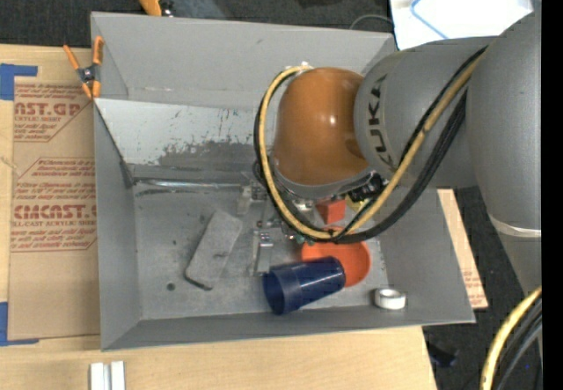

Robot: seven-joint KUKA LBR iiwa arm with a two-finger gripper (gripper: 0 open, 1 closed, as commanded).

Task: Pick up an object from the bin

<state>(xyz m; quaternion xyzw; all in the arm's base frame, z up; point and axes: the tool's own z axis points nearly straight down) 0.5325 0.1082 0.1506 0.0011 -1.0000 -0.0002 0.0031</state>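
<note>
Our pincer (262, 246) hangs low in the bin (158, 115), between a flat grey block (214, 247) to the left and a blue cup (303, 284) lying on its side by the near wall. The orange wrist cover (321, 128) hides it, so we cannot tell how wide it stands or whether it has anything. We judge crowding the risk: the cup touches an orange disc (354, 265), so a grasp may roll the cup away — or merely tip the block's edge.
</note>
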